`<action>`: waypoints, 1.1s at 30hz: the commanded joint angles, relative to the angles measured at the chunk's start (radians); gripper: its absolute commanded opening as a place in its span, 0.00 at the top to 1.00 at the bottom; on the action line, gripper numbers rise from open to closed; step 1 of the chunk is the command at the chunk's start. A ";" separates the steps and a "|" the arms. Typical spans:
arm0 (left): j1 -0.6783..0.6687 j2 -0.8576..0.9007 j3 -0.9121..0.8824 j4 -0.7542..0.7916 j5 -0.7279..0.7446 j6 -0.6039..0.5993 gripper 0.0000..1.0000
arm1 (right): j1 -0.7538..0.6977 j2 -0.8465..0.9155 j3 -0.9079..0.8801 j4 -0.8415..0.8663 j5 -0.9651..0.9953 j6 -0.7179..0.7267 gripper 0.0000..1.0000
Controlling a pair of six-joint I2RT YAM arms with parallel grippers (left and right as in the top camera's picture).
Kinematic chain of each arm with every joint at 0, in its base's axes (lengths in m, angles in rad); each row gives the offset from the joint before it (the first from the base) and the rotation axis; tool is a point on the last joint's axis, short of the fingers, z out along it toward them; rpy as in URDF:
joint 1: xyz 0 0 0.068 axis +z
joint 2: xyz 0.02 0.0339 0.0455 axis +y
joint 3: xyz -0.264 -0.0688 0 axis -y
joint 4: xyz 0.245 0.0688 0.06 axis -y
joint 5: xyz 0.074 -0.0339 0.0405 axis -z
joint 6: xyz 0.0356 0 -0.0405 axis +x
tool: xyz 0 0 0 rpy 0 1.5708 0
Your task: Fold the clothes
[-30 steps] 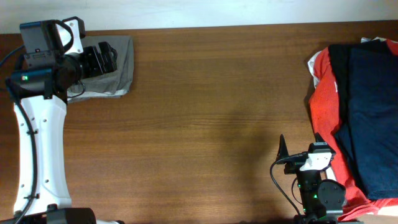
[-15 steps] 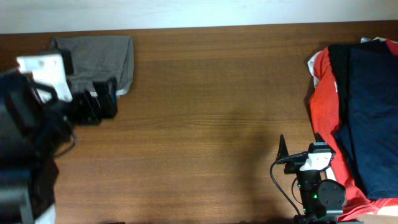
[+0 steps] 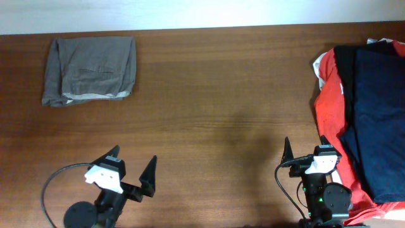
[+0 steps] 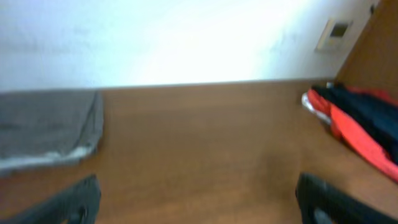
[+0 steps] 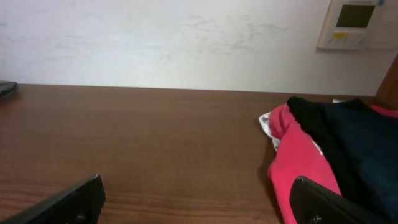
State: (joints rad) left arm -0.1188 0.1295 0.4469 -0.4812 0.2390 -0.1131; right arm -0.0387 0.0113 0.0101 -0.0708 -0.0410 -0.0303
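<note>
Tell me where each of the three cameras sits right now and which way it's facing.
Overhead: above the table, looking straight down at the folded shorts, the clothes pile, the left gripper and right gripper.
Left wrist: low over the table, facing the far wall; its open fingers fill the bottom corners.
Right wrist: likewise low, facing the wall; its fingers at the bottom corners.
Shared: both wrist views catch the clothes pile; the left catches the shorts, the right just their edge.
</note>
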 commanded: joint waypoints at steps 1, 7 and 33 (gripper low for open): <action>-0.006 -0.079 -0.178 0.244 0.008 0.001 0.00 | 0.000 -0.008 -0.005 -0.005 0.010 -0.003 0.02; -0.006 -0.125 -0.395 0.482 -0.102 0.002 0.00 | 0.000 -0.008 -0.005 -0.005 0.010 -0.003 0.02; 0.067 -0.124 -0.431 0.390 -0.218 0.212 0.00 | 0.000 -0.008 -0.005 -0.005 0.010 -0.003 0.02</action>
State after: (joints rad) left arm -0.0555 0.0154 0.0280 -0.0898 0.0250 0.1112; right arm -0.0387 0.0109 0.0101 -0.0704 -0.0410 -0.0307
